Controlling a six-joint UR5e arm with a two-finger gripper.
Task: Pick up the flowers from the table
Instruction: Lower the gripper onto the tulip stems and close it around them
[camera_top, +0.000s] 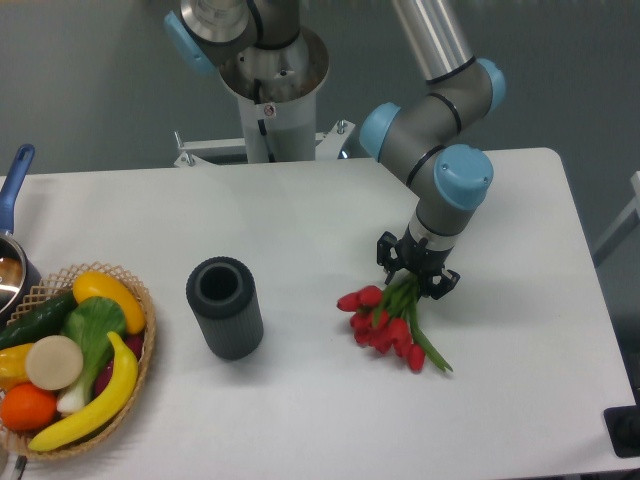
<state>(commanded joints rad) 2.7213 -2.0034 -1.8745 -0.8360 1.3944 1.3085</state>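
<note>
The flowers (385, 325) are a bunch of red tulip buds with green stems, lying on the white table (300, 210) right of centre. The buds point toward the lower left and the stems run up to the right. My gripper (416, 277) points down over the upper end of the stems, with its black fingers (388, 256) on either side of them and drawn in against them. The stem ends are hidden under the gripper. The buds still rest on the tabletop.
A dark grey ribbed cylinder (224, 306) stands upright left of the flowers. A wicker basket of fruit and vegetables (65, 360) sits at the left edge, with a blue-handled pot (10, 235) behind it. The arm's base column (268, 90) rises at the back.
</note>
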